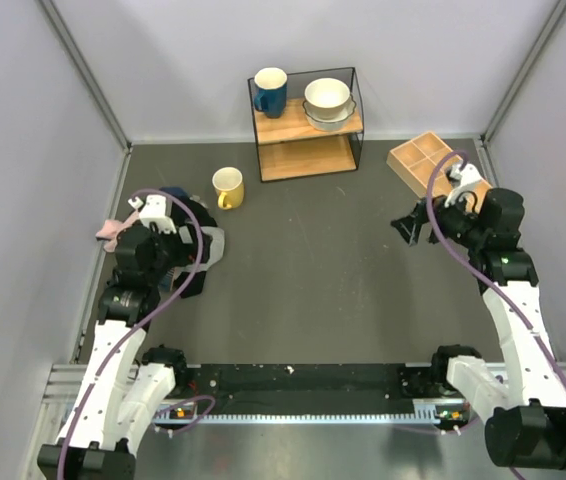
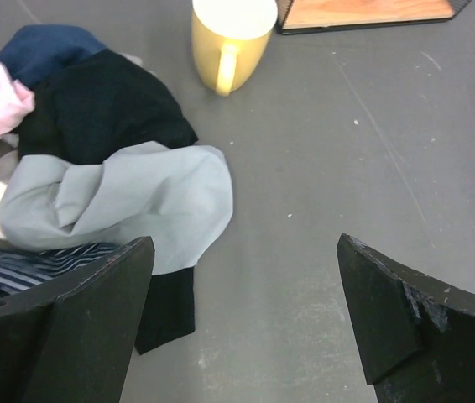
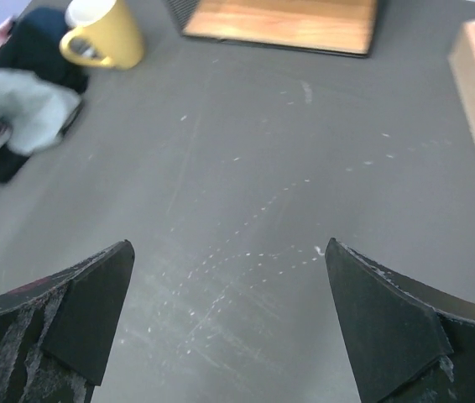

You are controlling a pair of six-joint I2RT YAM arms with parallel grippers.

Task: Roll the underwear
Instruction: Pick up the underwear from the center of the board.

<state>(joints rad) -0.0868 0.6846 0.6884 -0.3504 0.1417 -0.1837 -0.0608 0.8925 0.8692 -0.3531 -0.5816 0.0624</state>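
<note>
the underwear (image 2: pixel 19 273) is showing only a striped sliver on the surface's (image 3: pixel 246 168) left side — mostly lying buried under the grey cloth (image 2: pixel 128 201), cut off by the left claw (image 2: pixel 242 252). bowls (image 1: pixel 328 100) are sitting stacked on the shelf (image 1: pixel 293 122). both claws are gaping wide, gripping nothing — the right claw (image 3: pixel 227 252) is hovering above the surface.

In your top view, the clothes pile (image 1: pixel 205 240) lies at left, the mug (image 1: pixel 228 187) just upper right of it, the shelf (image 1: pixel 308 140) top centre, the tray (image 1: pixel 425 160) upper right. Left wrist view: underwear (image 2: pixel 19 270) lower left, partly under cloth (image 2: pixel 137 197).
</note>
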